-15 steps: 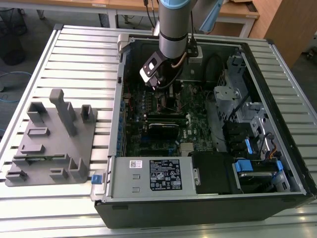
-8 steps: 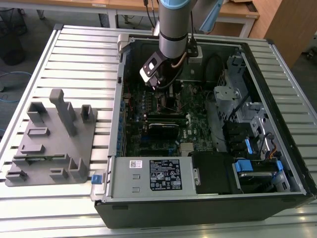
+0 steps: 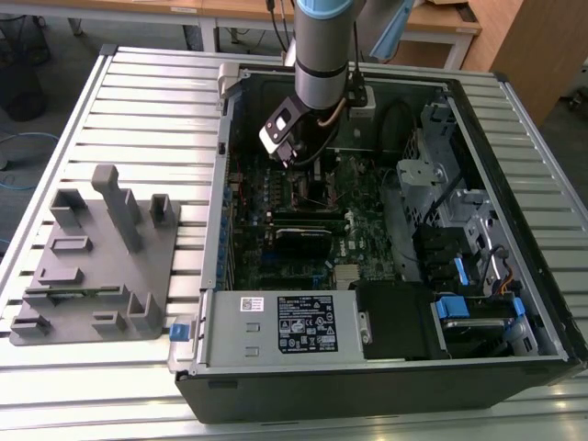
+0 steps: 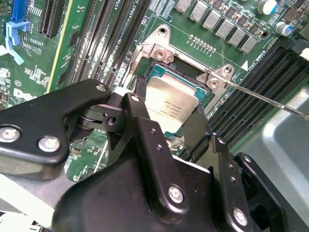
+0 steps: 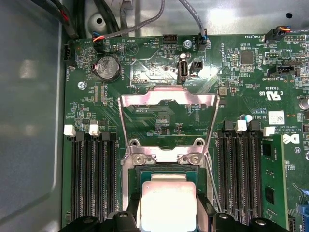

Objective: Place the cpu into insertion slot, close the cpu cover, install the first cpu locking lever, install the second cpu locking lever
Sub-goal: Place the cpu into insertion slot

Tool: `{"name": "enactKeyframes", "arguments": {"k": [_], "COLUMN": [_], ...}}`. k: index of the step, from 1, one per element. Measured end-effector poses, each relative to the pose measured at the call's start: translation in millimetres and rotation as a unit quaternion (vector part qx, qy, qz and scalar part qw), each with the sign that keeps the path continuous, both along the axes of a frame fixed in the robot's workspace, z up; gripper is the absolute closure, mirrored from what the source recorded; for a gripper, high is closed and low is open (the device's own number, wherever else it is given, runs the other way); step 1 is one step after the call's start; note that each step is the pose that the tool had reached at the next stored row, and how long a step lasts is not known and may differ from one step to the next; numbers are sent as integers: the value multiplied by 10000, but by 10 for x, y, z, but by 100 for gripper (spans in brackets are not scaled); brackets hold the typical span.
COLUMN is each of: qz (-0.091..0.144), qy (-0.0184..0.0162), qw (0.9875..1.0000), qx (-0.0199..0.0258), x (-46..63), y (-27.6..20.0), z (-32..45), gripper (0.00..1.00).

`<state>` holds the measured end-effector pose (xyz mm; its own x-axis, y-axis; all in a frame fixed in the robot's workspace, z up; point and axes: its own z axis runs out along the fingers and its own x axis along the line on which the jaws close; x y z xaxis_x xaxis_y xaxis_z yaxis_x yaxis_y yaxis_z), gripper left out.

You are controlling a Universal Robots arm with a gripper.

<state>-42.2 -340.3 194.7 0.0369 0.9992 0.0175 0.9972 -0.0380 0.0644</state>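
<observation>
The cpu (image 4: 173, 99), a small square chip with a silver face, sits between my gripper's (image 4: 170, 105) two black fingers, which are shut on its opposite edges. It hangs just over the insertion slot (image 4: 165, 67), whose black frame peeks out around it. In the first wrist view the cpu (image 5: 166, 205) lies below the cpu cover (image 5: 169, 100), a silver window frame that stands swung open past the socket. A thin locking lever (image 4: 263, 98) sticks out sideways from the socket's corner. In the exterior view my gripper (image 3: 301, 158) reaches down into the open computer case over the green board.
Black memory slots (image 5: 91, 179) flank the socket on both sides. A long black card (image 3: 299, 241) lies on the board nearer the camera. The case walls (image 3: 217, 184), drive cage (image 3: 432, 175) and power supply (image 3: 280, 326) box in the board. A grey fixture tray (image 3: 92, 257) rests on the slatted table.
</observation>
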Motion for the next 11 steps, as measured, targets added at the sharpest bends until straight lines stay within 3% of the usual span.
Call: {"name": "enactKeyframes", "arguments": {"k": [11], "qz": [30], "qy": [0], "qw": [10000], "qx": [8], "x": [1], "y": [0], "z": [2], "gripper": [46]}}
